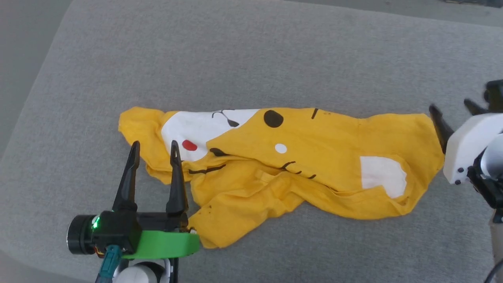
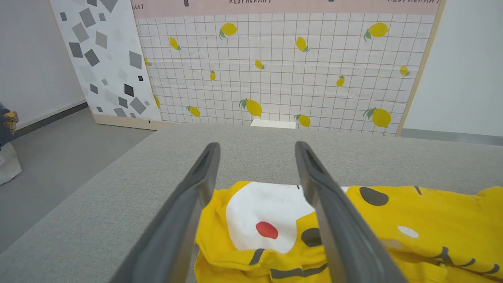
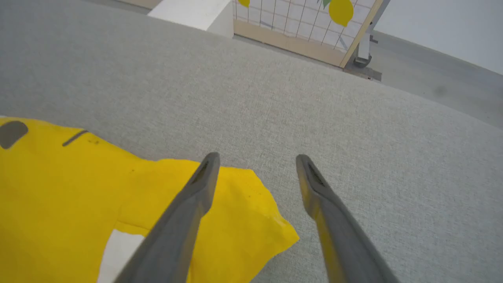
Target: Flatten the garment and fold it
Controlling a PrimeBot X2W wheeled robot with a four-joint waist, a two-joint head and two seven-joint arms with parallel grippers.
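Observation:
The garment (image 1: 298, 165), a mustard-yellow T-shirt with a white face patch, a red dot and black marks, lies crumpled lengthwise across the grey cushion. My left gripper (image 1: 155, 146) hovers open over its left end, fingers either side of a yellow fold; the left wrist view shows the garment (image 2: 353, 232) with its white patch and red dot between them. My right gripper (image 1: 452, 106) is open at the shirt's right end. In the right wrist view its left finger (image 3: 188, 212) crosses the garment's corner (image 3: 243, 212) and the other stands over bare cushion.
The grey cushioned surface (image 1: 251, 59) stretches wide behind and in front of the shirt, its left edge dropping to the floor (image 2: 47, 157). A lemon-print panel (image 2: 283, 67) and a grey-patterned panel (image 2: 106, 59) stand beyond the far edge.

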